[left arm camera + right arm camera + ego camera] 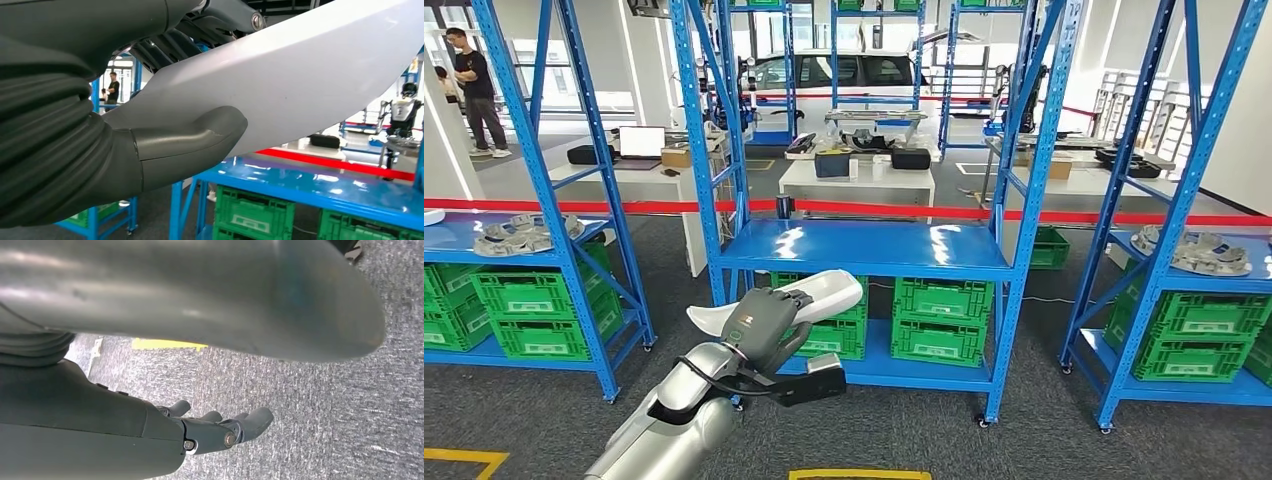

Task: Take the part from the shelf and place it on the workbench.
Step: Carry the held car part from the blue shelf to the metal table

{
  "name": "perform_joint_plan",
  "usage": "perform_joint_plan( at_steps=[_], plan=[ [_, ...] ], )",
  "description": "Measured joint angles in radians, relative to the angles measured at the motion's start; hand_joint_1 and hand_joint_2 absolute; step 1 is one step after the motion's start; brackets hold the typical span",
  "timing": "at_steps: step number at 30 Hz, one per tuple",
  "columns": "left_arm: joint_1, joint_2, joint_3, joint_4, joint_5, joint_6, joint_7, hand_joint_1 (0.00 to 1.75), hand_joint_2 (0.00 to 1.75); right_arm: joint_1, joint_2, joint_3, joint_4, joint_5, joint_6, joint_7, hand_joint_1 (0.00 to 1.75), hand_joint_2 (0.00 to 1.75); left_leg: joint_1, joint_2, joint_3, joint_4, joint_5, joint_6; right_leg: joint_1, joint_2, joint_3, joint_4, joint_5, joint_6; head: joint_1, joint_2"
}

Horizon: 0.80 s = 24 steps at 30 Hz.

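Your left hand [764, 325] is wrapped around the part [819, 294], a long white curved shell, thumb [190, 137] pressed flat on one face and fingers over the other. The part is off the shelf and carried in the air, in front of the middle blue rack [864, 250] at 12 o'clock.

Handling, as a judgement: it looks like a stiff, light moulded panel with a smooth glossy skin, so expect it to slide in the grip. The hold sits near the middle; the free ends stick out on both sides of the hand.

Your right hand [220, 427] hangs over grey carpet [325, 405], fingers loosely curled in, holding nothing.

Surface: white tables [856, 180] lie beyond the red barrier [904, 210] at 12 o'clock. Racks flank at 10 and 2 o'clock; a person [474, 90] stands at 10 o'clock.
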Motion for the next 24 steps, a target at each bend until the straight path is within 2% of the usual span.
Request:
perform_joint_plan(
  at_steps=[1,2,3,4,5,7,9,11,12,13,14,15,16,18,19,20,22,23,24],
  plan=[
    [0.001,0.001,0.0,0.0,-0.002,0.0,0.002,1.75,1.75,0.0,0.0,0.0,0.0,0.001,0.0,0.0,0.0,0.0,0.004,-0.009,-0.007,0.011,-0.002,-0.007,-0.007,0.008,0.039,-0.063,0.025,0.006,0.0,0.0],
    [0.0,0.002,0.0,-0.001,-0.005,0.0,0.004,1.75,1.75,-0.001,0.0,0.0,0.0,0.002,0.0,-0.001,0.0,0.0,0.006,-0.018,-0.018,0.024,-0.007,-0.017,-0.011,0.027,0.076,-0.123,0.039,0.012,0.0,0.0],
    [-0.001,0.002,0.0,-0.002,-0.007,0.0,0.007,1.75,1.75,-0.001,0.001,0.0,0.0,0.003,0.0,-0.001,0.0,0.0,0.007,-0.027,-0.028,0.039,-0.011,-0.026,-0.015,0.04,0.1,-0.167,0.046,0.012,0.0,0.0],
    [-0.001,0.004,0.0,-0.003,-0.009,0.001,0.009,1.75,1.75,-0.001,0.002,0.0,0.0,0.004,0.0,-0.001,0.0,0.0,0.007,-0.035,-0.036,0.049,-0.014,-0.034,-0.016,0.049,0.112,-0.188,0.045,0.009,0.0,0.0],
    [-0.001,0.006,0.0,-0.003,-0.009,0.001,0.01,1.75,1.75,-0.002,0.003,0.0,0.0,0.004,0.0,0.0,0.0,0.0,0.007,-0.042,-0.042,0.054,-0.015,-0.042,-0.012,0.05,0.11,-0.186,0.038,0.001,0.0,0.0],
    [0.0,0.012,0.0,-0.003,-0.011,0.001,0.013,1.75,1.75,-0.002,0.002,0.0,0.0,0.005,0.0,0.0,0.0,0.0,0.011,-0.053,-0.049,0.054,-0.011,-0.054,-0.009,0.03,0.108,-0.184,0.041,-0.019,0.0,0.0],
    [-0.001,0.019,0.0,-0.003,-0.012,0.001,0.016,1.75,1.75,-0.003,0.002,0.0,0.0,0.005,0.0,0.0,0.0,0.0,0.012,-0.03,-0.066,0.086,-0.033,-0.062,-0.008,0.013,0.107,-0.187,0.046,-0.034,-0.001,0.0],
    [-0.001,0.023,0.0,-0.002,-0.017,-0.001,0.02,1.75,1.75,-0.002,0.002,0.0,0.0,0.005,0.0,0.0,0.0,0.0,0.011,0.007,-0.113,0.194,-0.094,-0.067,-0.004,-0.006,0.107,-0.188,0.047,-0.044,-0.003,0.0],
    [0.0,0.023,0.0,-0.001,-0.022,-0.003,0.022,1.75,1.75,0.0,0.002,0.0,0.0,0.005,0.0,0.0,0.0,0.0,0.011,0.016,-0.14,0.26,-0.125,-0.068,0.0,-0.017,0.106,-0.188,0.048,-0.047,-0.003,0.0],
    [0.001,0.024,0.0,0.001,-0.025,-0.006,0.025,1.75,1.75,0.0,0.002,0.0,0.0,0.005,0.0,0.0,0.0,0.0,0.012,0.019,-0.16,0.31,-0.142,-0.068,0.003,-0.028,0.105,-0.188,0.048,-0.049,-0.003,0.0],
    [0.002,0.024,0.0,0.003,-0.029,-0.01,0.029,1.75,1.75,0.0,0.002,0.0,0.0,0.005,0.0,0.0,0.0,0.0,0.011,0.021,-0.164,0.328,-0.143,-0.066,0.005,-0.039,0.105,-0.188,0.048,-0.049,-0.003,0.0],
    [0.001,0.025,0.0,0.004,-0.031,-0.013,0.033,1.75,1.75,0.0,0.002,0.0,0.0,0.005,0.0,0.0,0.0,0.0,0.011,0.023,-0.15,0.309,-0.126,-0.063,0.007,-0.05,0.105,-0.188,0.048,-0.05,-0.003,0.0],
    [0.0,0.025,0.0,0.005,-0.032,-0.015,0.035,1.75,1.75,-0.001,0.002,0.0,0.0,0.005,0.0,0.0,0.0,0.0,0.009,0.032,-0.118,0.254,-0.098,-0.058,0.009,-0.06,0.106,-0.188,0.048,-0.05,-0.003,0.0],
    [-0.006,0.024,0.0,0.004,-0.038,-0.02,0.04,1.75,1.75,-0.001,0.002,0.0,0.0,0.005,0.0,-0.001,0.0,0.0,-0.001,0.081,-0.045,0.12,-0.054,-0.047,0.014,-0.081,0.106,-0.187,0.048,-0.048,-0.003,0.0],
    [-0.01,0.023,0.0,0.004,-0.042,-0.023,0.043,1.75,1.75,-0.001,0.002,0.0,0.0,0.005,0.0,-0.001,0.0,0.0,-0.006,0.099,-0.024,0.076,-0.043,-0.042,0.016,-0.091,0.107,-0.187,0.048,-0.044,-0.003,0.0],
    [-0.013,0.021,0.0,0.004,-0.045,-0.027,0.045,1.75,1.75,-0.002,0.002,0.0,0.0,0.005,0.0,-0.002,0.0,0.0,-0.012,0.107,-0.016,0.056,-0.041,-0.037,0.017,-0.102,0.107,-0.188,0.049,-0.04,-0.002,0.0],
    [-0.017,0.021,0.0,0.005,-0.047,-0.04,0.051,1.75,1.75,-0.003,0.003,0.0,0.0,0.006,0.0,-0.002,0.0,0.0,-0.016,0.082,-0.019,0.05,-0.032,-0.027,0.015,-0.123,0.109,-0.19,0.051,-0.03,-0.002,0.0],
    [-0.018,0.022,0.0,0.005,-0.047,-0.047,0.052,1.75,1.75,-0.005,0.003,0.0,0.0,0.006,0.0,-0.002,0.0,0.0,-0.015,0.071,-0.019,0.046,-0.027,-0.021,0.013,-0.117,0.108,-0.186,0.047,-0.024,-0.002,0.0],
    [-0.021,0.023,0.0,0.005,-0.047,-0.054,0.055,1.75,1.75,-0.006,0.004,0.0,0.0,0.006,0.002,-0.002,0.0,0.0,-0.014,0.06,-0.02,0.042,-0.021,-0.014,0.01,-0.097,0.101,-0.169,0.033,-0.02,-0.002,0.0]
  ],
)
